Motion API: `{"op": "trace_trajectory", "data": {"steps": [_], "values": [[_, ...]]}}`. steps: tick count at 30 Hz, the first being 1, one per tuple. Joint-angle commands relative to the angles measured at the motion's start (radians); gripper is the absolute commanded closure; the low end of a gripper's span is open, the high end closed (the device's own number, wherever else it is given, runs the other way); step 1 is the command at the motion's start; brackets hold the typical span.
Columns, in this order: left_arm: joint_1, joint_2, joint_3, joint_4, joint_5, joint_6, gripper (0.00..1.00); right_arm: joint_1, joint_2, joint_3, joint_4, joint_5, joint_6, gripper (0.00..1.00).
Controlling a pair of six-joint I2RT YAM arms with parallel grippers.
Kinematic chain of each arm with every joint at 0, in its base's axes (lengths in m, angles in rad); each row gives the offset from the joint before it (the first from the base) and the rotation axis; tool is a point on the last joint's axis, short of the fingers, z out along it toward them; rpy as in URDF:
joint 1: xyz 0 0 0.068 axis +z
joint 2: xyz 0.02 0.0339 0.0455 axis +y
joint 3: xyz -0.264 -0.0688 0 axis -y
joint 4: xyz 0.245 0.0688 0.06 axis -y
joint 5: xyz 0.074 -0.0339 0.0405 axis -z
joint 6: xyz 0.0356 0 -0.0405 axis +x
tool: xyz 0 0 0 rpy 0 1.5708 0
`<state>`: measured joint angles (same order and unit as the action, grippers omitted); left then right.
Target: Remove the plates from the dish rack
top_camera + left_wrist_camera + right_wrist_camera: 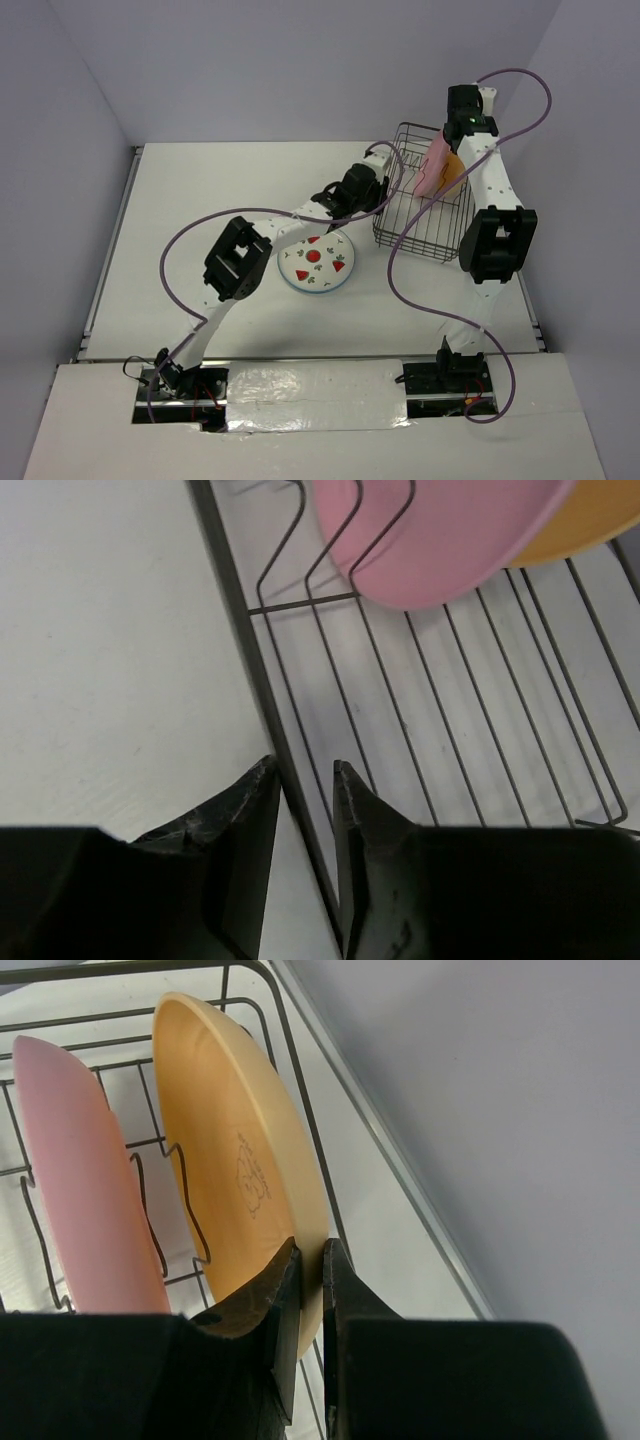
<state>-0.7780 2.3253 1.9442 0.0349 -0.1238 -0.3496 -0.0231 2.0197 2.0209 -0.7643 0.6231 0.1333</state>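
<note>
The right gripper (310, 1260) pinches the rim of the yellow-orange plate (230, 1160), which stands beside the pink plate (85, 1180) in the dish rack (420, 235) at upper right. The left gripper (305, 775) straddles the rack's edge wire, barely parted, grip unclear. The strawberry plate (315, 262) lies flat at centre

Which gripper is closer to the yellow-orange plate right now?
Right. The right gripper pinches the yellow-orange plate; the left gripper straddles the dish rack edge, off that plate.

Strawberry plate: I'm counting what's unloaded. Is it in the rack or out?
Out. The strawberry plate lies flat on the table, beside the dish rack.
</note>
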Motion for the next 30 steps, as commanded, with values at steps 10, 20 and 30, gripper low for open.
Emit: {"op": "trace_trajectory", "data": {"steps": [10,20,30], "values": [[0.002,0.112,0.104,0.002,0.078,-0.071,1.00,0.015,-0.084,0.007,0.125,-0.065,0.077,1.00],[-0.020,0.104,0.099,-0.006,0.049,-0.065,1.00,0.083,0.008,0.168,0.151,0.072,-0.029,1.00],[-0.027,0.095,0.078,0.045,0.055,-0.066,1.00,0.146,0.047,0.110,0.270,0.230,-0.188,1.00]]}}
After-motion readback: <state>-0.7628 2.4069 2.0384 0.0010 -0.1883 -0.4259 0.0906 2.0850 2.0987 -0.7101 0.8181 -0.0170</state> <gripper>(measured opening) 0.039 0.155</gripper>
